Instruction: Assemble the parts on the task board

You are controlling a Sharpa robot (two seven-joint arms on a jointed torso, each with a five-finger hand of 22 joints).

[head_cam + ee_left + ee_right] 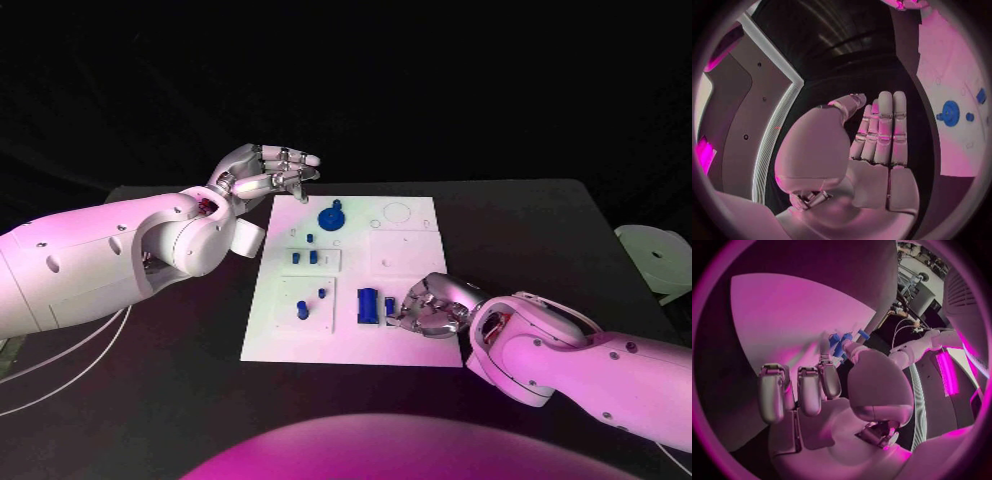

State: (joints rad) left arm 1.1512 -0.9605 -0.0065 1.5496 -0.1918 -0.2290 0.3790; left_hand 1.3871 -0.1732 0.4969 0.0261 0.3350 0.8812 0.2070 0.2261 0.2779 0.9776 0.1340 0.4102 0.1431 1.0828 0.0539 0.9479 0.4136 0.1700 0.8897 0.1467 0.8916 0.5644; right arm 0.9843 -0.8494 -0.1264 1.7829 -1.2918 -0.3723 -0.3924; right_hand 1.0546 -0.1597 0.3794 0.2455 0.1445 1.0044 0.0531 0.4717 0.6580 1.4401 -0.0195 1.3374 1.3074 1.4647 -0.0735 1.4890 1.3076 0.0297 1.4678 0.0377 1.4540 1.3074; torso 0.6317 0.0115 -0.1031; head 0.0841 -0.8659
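The white task board (411, 345) lies in the middle of the black table. A round blue part (332, 217) sits near its far end (950, 113), and small blue pegs (304, 257) stand mid-board. A blue block (368, 304) and a slim blue part (389, 309) are at the near end. My right hand (427, 305) hovers over the board's near right side, thumb and a finger closed near the slim blue part (841, 349). My left hand (268, 172) hovers over the board's far left corner, fingers straight and side by side (882, 132), holding nothing.
Two more blue pegs (303, 308) stand at the board's near left. The board's right half (404, 250) carries bare recesses. A white object (658, 256) stands past the table's right edge. Dark tabletop (534, 230) lies on both sides of the board.
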